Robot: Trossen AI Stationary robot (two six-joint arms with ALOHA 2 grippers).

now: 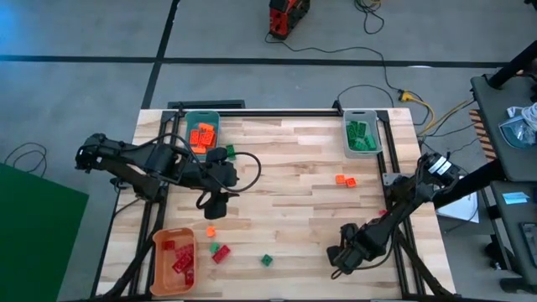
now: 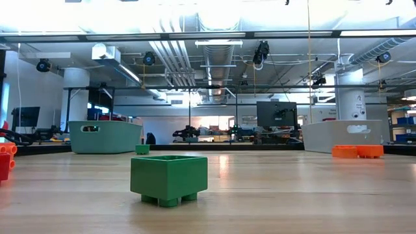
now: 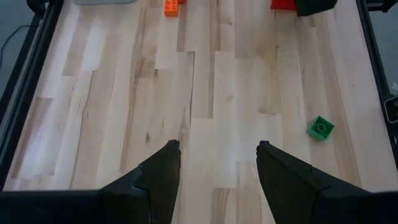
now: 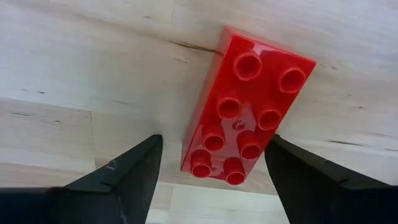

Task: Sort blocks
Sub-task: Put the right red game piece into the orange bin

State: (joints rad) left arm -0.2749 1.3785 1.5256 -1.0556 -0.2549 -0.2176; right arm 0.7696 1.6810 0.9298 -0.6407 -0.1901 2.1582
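In the right wrist view a red eight-stud block (image 4: 242, 112) lies flat on the table. My right gripper (image 4: 214, 142) is open, with one finger on either side of the block's near end and neither touching it. In the high view that gripper (image 1: 338, 258) is near the front right and hides the block. My left gripper (image 1: 212, 207) is open over bare wood at left centre, with nothing between its fingers (image 3: 217, 146). Loose blocks lie around: orange (image 1: 345, 179), orange (image 1: 211, 230), green (image 1: 214, 247), red (image 1: 221, 255), green (image 1: 266, 260), green (image 1: 230, 151).
A teal bin (image 1: 201, 134) with orange blocks stands at the far left. A grey bin (image 1: 361, 134) with green blocks stands at the far right. An orange bin (image 1: 174, 260) with red blocks stands at the near left. Bare wood (image 1: 294, 210) lies between the arms.
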